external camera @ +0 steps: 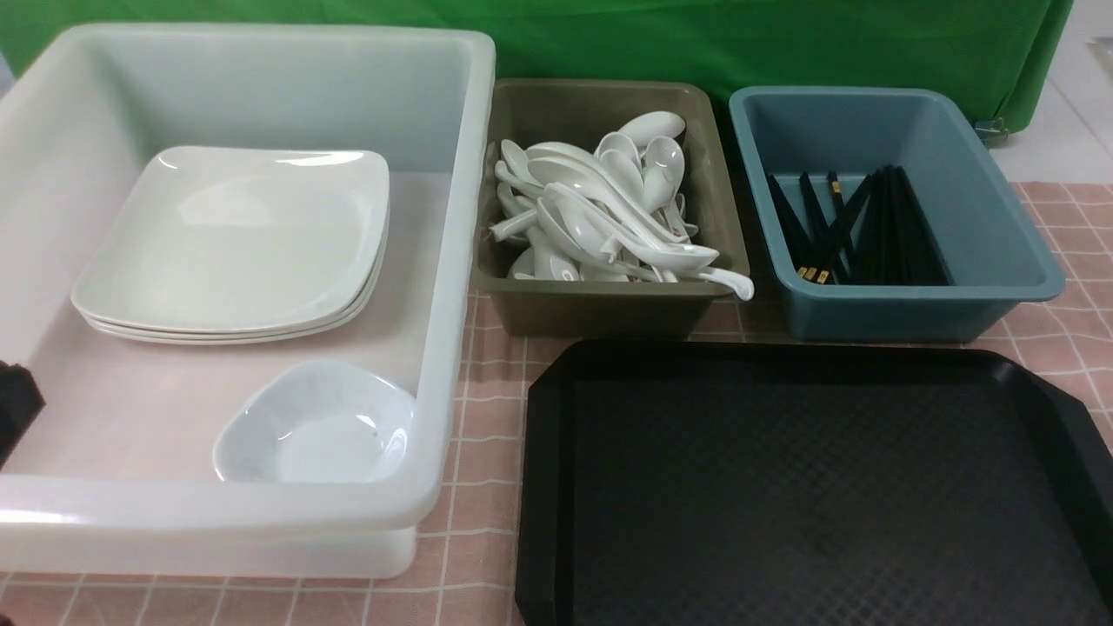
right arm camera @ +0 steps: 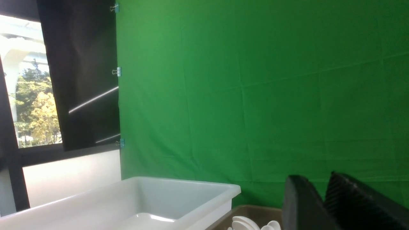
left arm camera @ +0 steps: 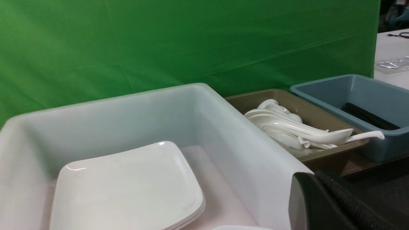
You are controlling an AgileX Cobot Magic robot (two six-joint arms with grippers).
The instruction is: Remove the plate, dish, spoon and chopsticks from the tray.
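While the black tray (external camera: 817, 487) lies bare on the tabletop, the plate (external camera: 235, 239) and dish (external camera: 317, 426) are seen in the white tub (external camera: 452, 261), spoons (external camera: 609, 204) in the olive bin (external camera: 609, 309), and chopsticks (external camera: 856, 230) in the blue bin (external camera: 922, 309). The left hand (left arm camera: 319, 198) is clenched on nothing; the right hand (right arm camera: 322, 198) is slightly parted, empty.

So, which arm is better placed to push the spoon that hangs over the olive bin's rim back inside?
Right, probably. The spoon overhangs the olive bin's right front corner, though the right gripper is still well short of that bin's spoons. The left arm sits in front of the white tub.
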